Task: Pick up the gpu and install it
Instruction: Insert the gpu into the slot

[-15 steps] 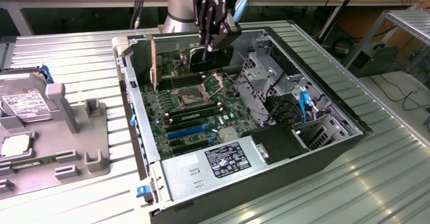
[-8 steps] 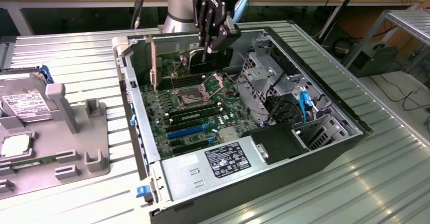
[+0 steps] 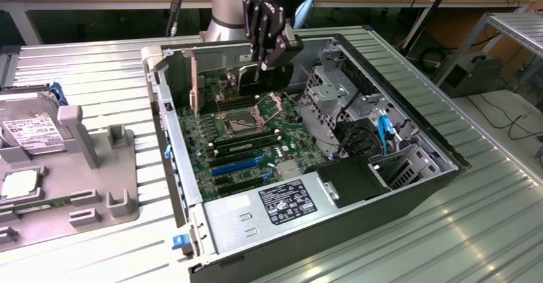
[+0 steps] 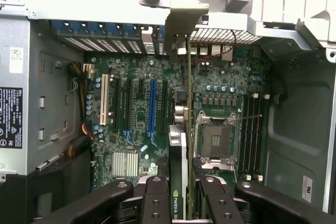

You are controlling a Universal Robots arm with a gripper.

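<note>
Fingers (image 4: 156, 198) of your one gripper (image 4: 181, 187) clamp one gpu (image 4: 177, 145) upright over one open case's (image 3: 398, 207) motherboard (image 4: 220, 77).

I have the arm (image 3: 227, 9) reaching down from above, its gripper (image 3: 268, 55) pointing downward, clamped across the upright gpu (image 3: 257, 82).

The arm (image 3: 227, 6) is cut off by the exterior view's upper edge. The gripper (image 3: 269, 59), clasped on the gpu (image 3: 257, 82), covers the card's upper part. The card's lower edge is lost among the motherboard parts, so contact with a slot cannot be told. At the exterior view's left, a silver drive (image 3: 30, 133) runs past the edge. The power supply label (image 3: 293, 203) is too small to read. In the wrist view the fingers (image 4: 156, 200) are cut by the edge.
</note>
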